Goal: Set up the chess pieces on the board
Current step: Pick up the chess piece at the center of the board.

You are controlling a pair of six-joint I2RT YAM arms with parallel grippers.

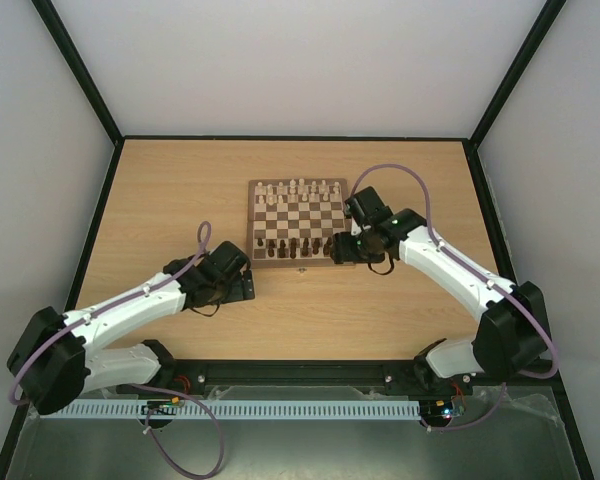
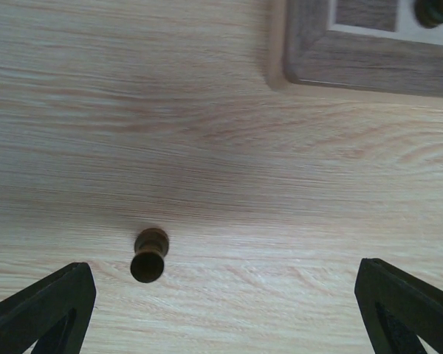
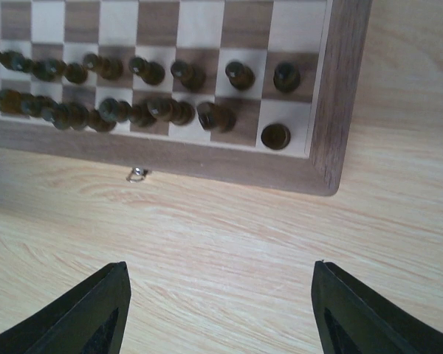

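- Only a corner of the board (image 2: 354,70) shows at the left wrist view's upper right.
- A dark piece (image 2: 437,10) there is cropped by the top edge.
- Overhead, the chess pieces (image 1: 292,244) are too small to identify.

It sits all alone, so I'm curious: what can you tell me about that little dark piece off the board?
The dark chess piece is small, brown turned wood with a rounded end. It rests on the table, off the board, just ahead of the left hand, whose fingers are open. Only the table touches it; upright or lying, I cannot tell.
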